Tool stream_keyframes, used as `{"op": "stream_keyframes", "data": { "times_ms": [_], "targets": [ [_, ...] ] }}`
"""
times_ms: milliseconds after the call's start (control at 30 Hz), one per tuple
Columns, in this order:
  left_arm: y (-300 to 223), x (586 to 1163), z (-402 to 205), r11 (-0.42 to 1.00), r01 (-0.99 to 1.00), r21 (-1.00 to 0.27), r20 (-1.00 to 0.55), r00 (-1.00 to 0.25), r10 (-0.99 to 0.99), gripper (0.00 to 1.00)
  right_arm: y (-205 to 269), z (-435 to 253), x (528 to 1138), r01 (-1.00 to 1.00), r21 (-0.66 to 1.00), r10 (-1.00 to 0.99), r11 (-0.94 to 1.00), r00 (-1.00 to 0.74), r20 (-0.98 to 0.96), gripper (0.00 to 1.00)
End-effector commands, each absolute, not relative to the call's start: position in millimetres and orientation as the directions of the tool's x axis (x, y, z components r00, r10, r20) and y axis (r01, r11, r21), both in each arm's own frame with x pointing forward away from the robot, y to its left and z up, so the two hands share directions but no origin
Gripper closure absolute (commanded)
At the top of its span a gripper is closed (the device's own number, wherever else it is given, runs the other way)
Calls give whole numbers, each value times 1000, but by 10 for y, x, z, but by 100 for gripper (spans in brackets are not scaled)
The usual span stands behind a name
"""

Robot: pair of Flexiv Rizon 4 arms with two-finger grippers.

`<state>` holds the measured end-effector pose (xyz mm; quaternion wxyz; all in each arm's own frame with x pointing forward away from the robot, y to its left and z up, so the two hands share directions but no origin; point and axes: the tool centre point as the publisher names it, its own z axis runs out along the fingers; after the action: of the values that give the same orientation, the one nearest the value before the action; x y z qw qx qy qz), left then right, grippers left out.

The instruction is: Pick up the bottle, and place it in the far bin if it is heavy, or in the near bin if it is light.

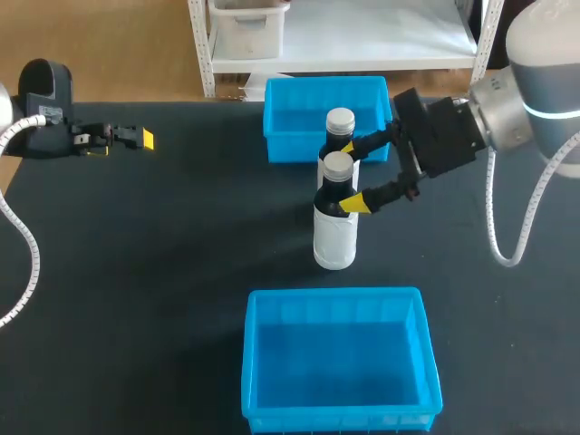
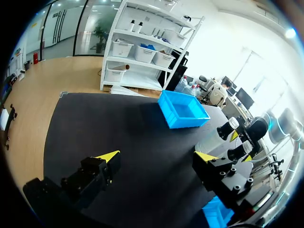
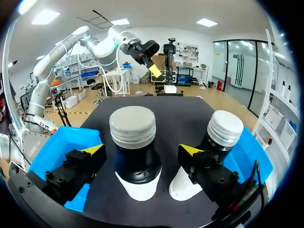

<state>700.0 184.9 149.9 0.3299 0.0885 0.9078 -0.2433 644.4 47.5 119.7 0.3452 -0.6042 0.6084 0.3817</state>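
Two white bottles with dark necks and grey caps stand upright in the middle of the black table. The nearer bottle point(image 1: 334, 227) point(image 3: 135, 156) point(image 2: 240, 152) has its neck between the fingers of my right gripper point(image 1: 355, 174) point(image 3: 141, 151), which is open with gaps showing on both sides. The second bottle point(image 1: 340, 127) point(image 3: 219, 137) stands just outside one finger, in front of the far blue bin point(image 1: 281, 136) point(image 2: 183, 110). The near blue bin point(image 1: 335, 295) holds nothing. My left gripper point(image 1: 136, 139) point(image 2: 156, 156) is open and holds nothing, at the table's far left.
The table point(image 1: 163, 272) is black. Bare cloth lies between the left gripper and the bottles. The near bin's rim point(image 3: 52, 145) shows beside one right finger, the far bin's rim point(image 3: 254, 152) beside the other.
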Motion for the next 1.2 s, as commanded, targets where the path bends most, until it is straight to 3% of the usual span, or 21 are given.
{"op": "stream_keyframes", "data": {
  "times_ms": [33, 467, 667, 1000, 1200],
  "targets": [
    [1849, 7000, 1499, 866, 321, -383, -642, -767, 0, 0, 523, 1186, 6438, -999, 46, -467, -19, -32, -884, 0],
    [1849, 7000, 1499, 866, 321, -383, -642, -767, 0, 0, 575, 1182, 6421, -999, 49, -452, -6, -41, -891, 0],
    [1849, 7000, 1499, 866, 321, -383, -642, -767, 0, 0, 576, 1201, 6407, -999, 48, -443, 0, -43, -896, 15],
    [1849, 7000, 1499, 866, 321, -383, -642, -767, 0, 0, 589, 1211, 6411, -999, 49, -437, -4, -42, -899, 26],
    [1849, 7000, 1499, 866, 321, -383, -642, -767, 0, 0, 601, 1213, 6414, -999, 48, -434, -9, -39, -900, 39]
  ]
}}
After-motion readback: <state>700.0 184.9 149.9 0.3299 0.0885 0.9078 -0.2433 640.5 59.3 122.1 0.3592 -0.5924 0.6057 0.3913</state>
